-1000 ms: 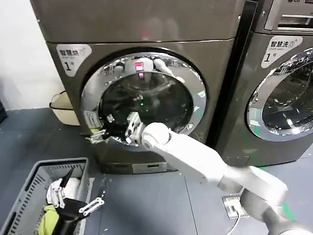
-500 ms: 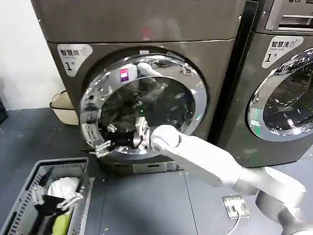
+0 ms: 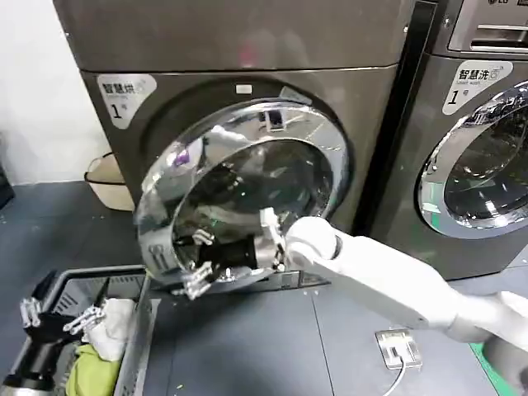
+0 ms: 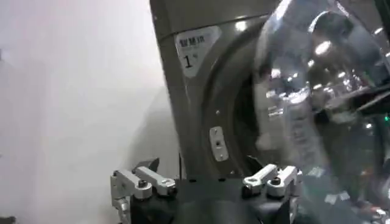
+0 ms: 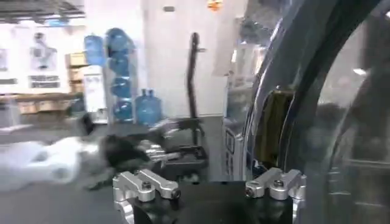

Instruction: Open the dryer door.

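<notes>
Far left, low in head view: L gripper point(image 3: 56, 318) hovers over the grey laundry basket point(image 3: 132, 338) w/ fingers spread wide, holding nothing; white and yellow-green cloths point(image 3: 97, 346) lie in the basket just beside it. L wrist view shows the same fingers point(image 4: 143, 181) apart, pointed at the bronze-grey dryer front point(image 4: 195, 91) w/ its "1" label point(image 4: 194, 50). Behind the basket, by the white wall, a beige tub point(image 3: 106, 177) sits on the floor. Centre: dryer door point(image 3: 239, 194) is swung partway out from its opening, chrome rim tilted toward the camera. R gripper point(image 3: 196, 266) is at the door's lower-left rim, fingers open across the edge; R arm point(image 3: 388, 276) stretches in from the right. R wrist view: fingers point(image 5: 146, 182) apart, door rim point(image 5: 286, 91) alongside. Right: neighbouring machine's door point(image 3: 478, 165) is closed. White plug box point(image 3: 398, 346) lies on the floor.
</notes>
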You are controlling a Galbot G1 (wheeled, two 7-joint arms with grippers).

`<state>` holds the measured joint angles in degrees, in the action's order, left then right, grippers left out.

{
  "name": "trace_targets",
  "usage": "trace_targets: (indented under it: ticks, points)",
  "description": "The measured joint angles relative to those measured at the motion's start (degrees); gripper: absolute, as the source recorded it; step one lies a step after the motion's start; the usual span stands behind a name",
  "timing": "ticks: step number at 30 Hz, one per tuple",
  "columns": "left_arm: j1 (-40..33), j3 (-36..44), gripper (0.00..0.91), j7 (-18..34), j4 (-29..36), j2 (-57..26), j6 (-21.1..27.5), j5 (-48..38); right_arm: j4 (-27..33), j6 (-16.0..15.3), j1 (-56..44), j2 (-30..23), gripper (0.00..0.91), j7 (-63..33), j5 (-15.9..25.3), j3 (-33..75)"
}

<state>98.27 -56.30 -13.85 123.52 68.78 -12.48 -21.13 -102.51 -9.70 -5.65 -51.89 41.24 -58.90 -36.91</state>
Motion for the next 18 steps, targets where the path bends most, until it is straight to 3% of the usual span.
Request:
trace_targets:
  ticks: [12,18]
  points:
    - [-8.88,6.24,0.907,-1.81,-5.78,-8.86,1.41,-0.87,-12.06,0.34,-6.4,12.54,0.907,-0.13,-0.81,6.71]
    - [-14.06,12.38,0.907,-4.18,-6.99,-14.23,1.73,-3.31,-16.98,1.05,-19.23,21.55,0.907,-2.05,0.95,20.46]
